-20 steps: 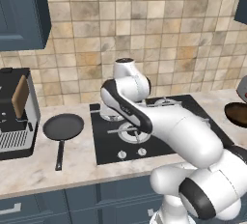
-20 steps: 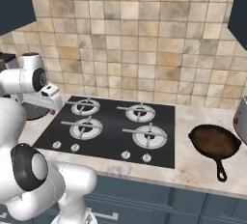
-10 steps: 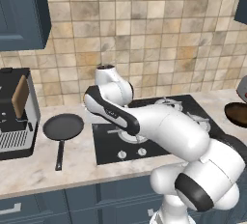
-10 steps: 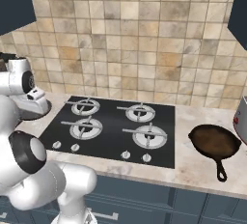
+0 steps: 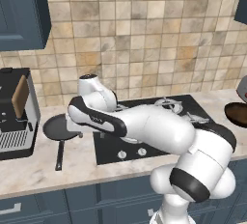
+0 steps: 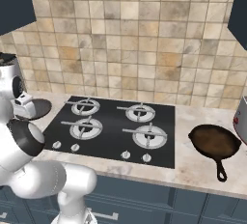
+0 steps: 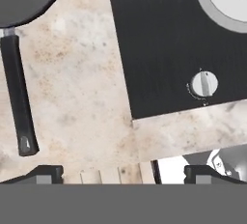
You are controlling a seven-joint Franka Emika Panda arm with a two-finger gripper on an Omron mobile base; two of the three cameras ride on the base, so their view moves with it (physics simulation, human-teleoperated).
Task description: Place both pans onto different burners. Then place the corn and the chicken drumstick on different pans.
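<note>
The dark grey-black pan (image 5: 57, 126) lies on the counter left of the cooktop (image 5: 159, 143), its black handle (image 7: 18, 97) pointing toward the counter's front edge. My gripper (image 7: 124, 172) hangs open and empty above the bare counter between that handle and the cooktop's left edge; it also shows low beside the pan (image 5: 73, 131). The reddish-brown pan (image 6: 214, 142) rests on the counter right of the cooktop. Several burners (image 6: 86, 127) stand bare. The corn and the chicken drumstick are out of view.
A coffee machine (image 5: 17, 114) stands on the counter left of the dark pan. Small knobs (image 7: 203, 84) line the cooktop's front edge. A tiled wall runs behind, with blue cabinets above and below. A metal appliance (image 6: 241, 117) sits at the far right.
The arm has swung left from above the cooktop's left burners to beside the dark pan. The gripper stayed open. Neither pan has moved.
</note>
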